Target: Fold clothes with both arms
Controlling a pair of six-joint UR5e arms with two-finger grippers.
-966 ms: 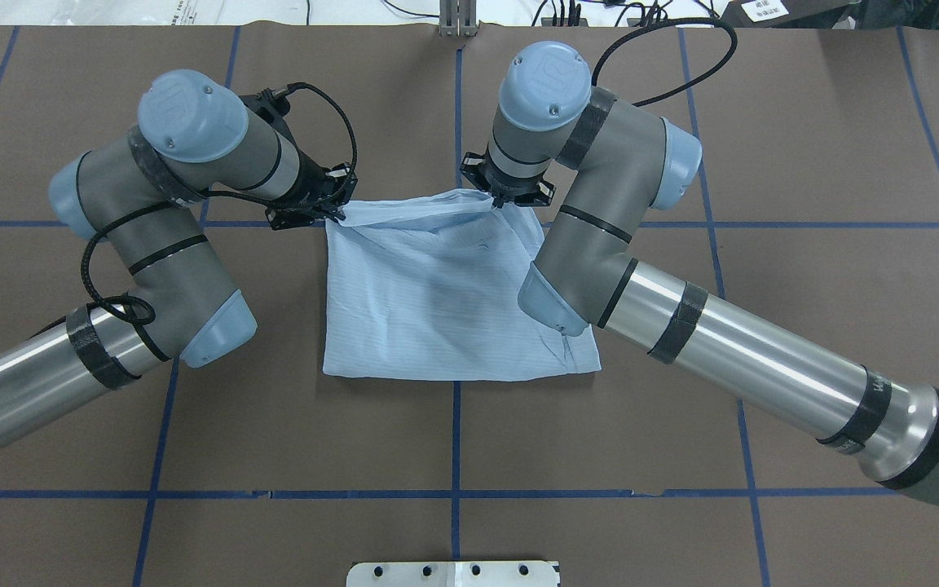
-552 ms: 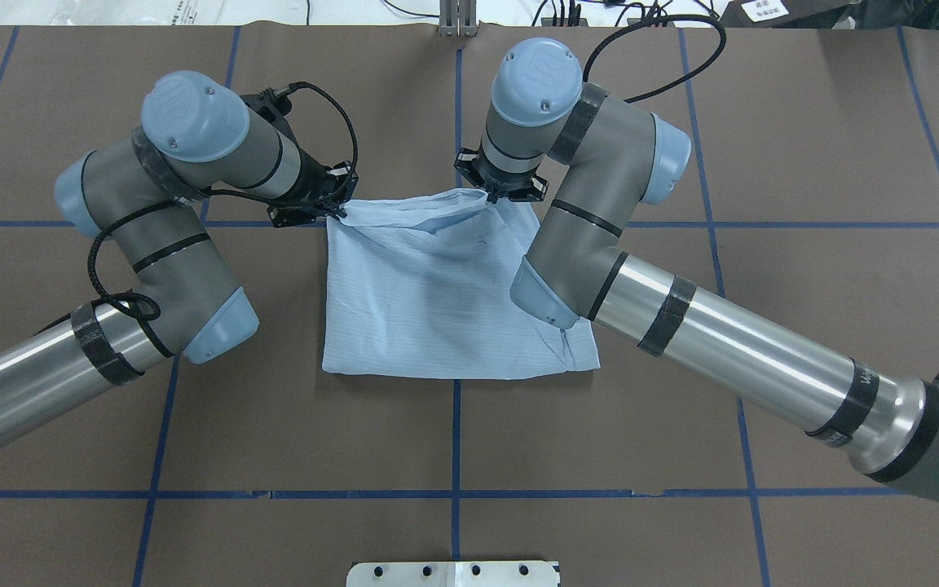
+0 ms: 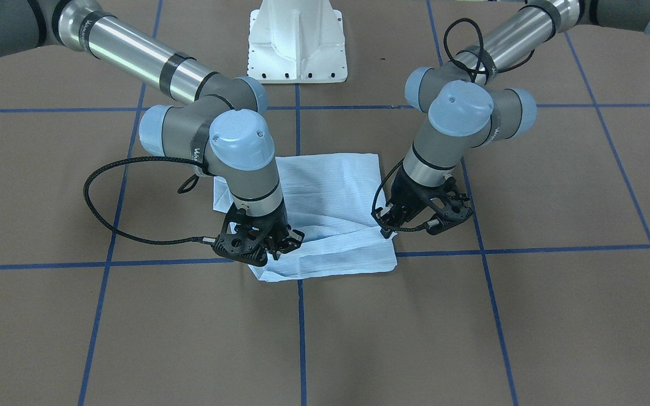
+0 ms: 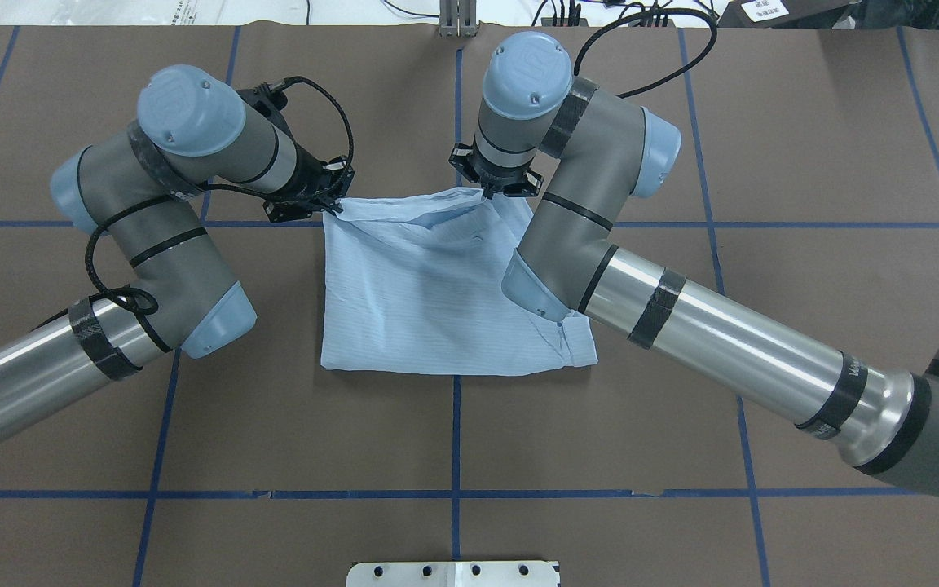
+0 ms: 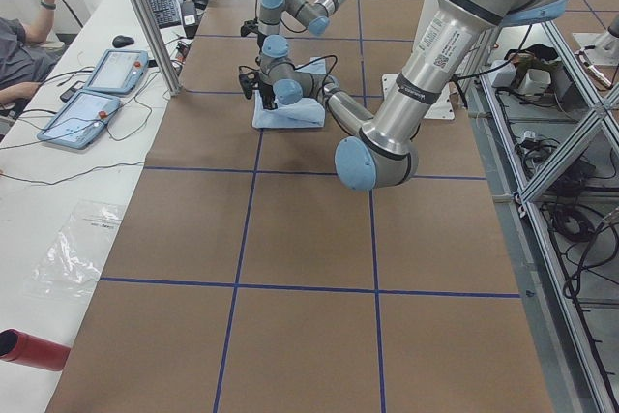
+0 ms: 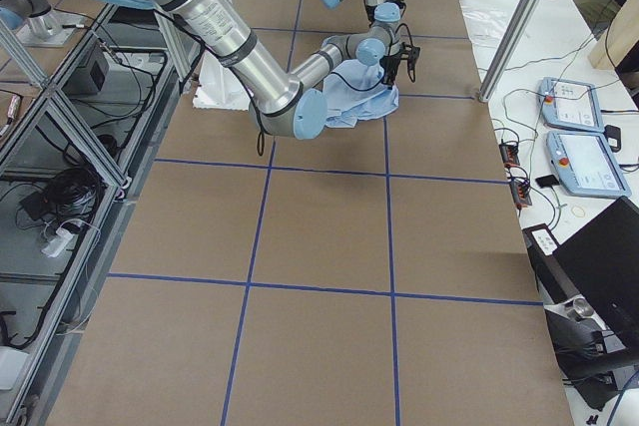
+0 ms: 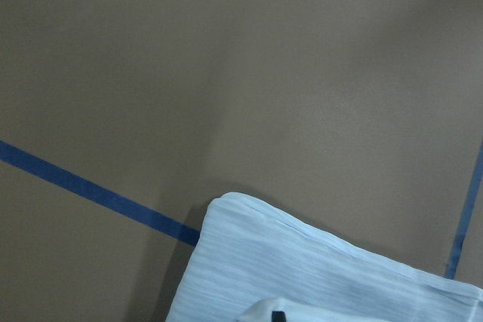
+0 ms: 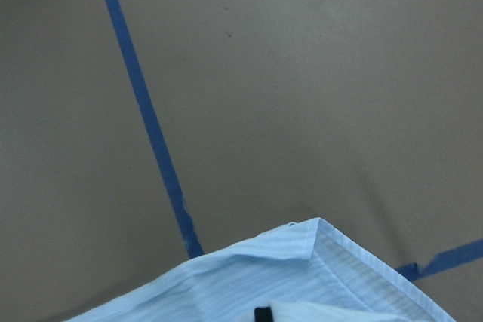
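Note:
The light blue striped shirt (image 4: 437, 285) lies folded into a rough square at the table's middle, also seen as the shirt (image 3: 330, 192). Its far edge is raised off the table between the two grippers. My left gripper (image 4: 334, 205) is shut on the far left corner; in the front-facing view this left gripper (image 3: 387, 230) is on the right. My right gripper (image 4: 487, 194) is shut on the far right corner, with the right forearm crossing over the shirt's right side. Each wrist view shows a shirt corner (image 7: 302, 269) (image 8: 287, 277) over brown table.
The brown table cover (image 4: 453, 440) carries a grid of blue tape lines (image 4: 455, 494). The white pedestal base (image 3: 297, 45) stands behind the shirt. A side bench with tablets (image 5: 97, 94), a red cylinder (image 5: 34, 348) and a seated person (image 5: 19, 55) lies beyond the far edge.
The right gripper has moved left and slightly away with its corner. The left gripper shifted a little left and away. The shirt's near edge slid slightly away from the robot.

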